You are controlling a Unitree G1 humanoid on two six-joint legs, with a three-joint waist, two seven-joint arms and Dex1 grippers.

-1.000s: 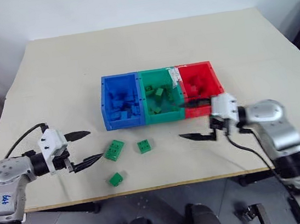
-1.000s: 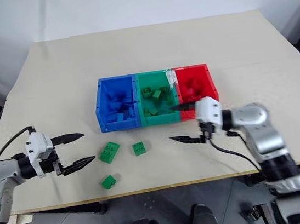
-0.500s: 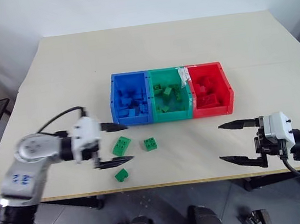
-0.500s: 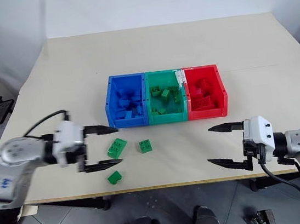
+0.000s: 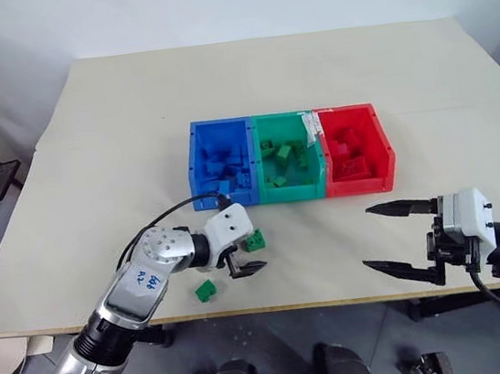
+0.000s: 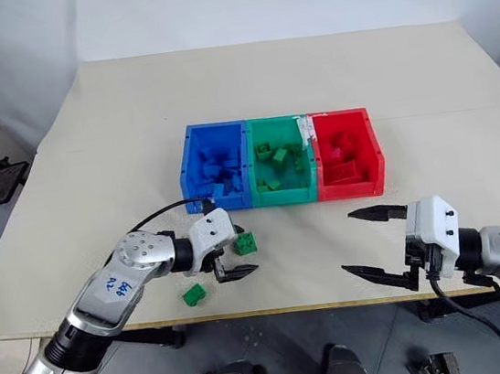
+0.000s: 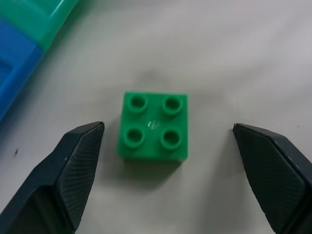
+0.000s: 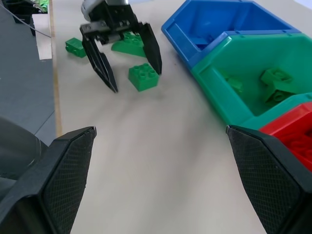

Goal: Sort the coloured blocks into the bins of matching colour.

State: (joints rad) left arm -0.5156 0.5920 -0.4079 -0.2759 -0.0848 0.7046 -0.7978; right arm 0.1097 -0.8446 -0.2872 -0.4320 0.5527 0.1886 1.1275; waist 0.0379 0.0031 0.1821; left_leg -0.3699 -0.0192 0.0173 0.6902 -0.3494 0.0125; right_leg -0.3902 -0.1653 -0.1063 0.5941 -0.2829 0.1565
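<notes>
Left claw (image 7: 165, 170) has swung in from the worktop (image 5: 131, 120) edge and now straddles the square green block (image 7: 153, 126), fingers apart, none touching it. A smaller green block (image 5: 205, 290) lies near the front edge. Bins (image 5: 294, 195) sit just beyond. Right claw (image 5: 402, 236) has pulled back, wide apart, empty. Grasp looks imminent.

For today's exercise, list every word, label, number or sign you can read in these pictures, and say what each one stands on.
Blue handwritten marks on the silver forearm of the robot's left arm: too small and slanted to read with certainty.
White label on the rim between the green plastic bin and the red plastic bin: nothing legible on it.
No other text shows.
</notes>
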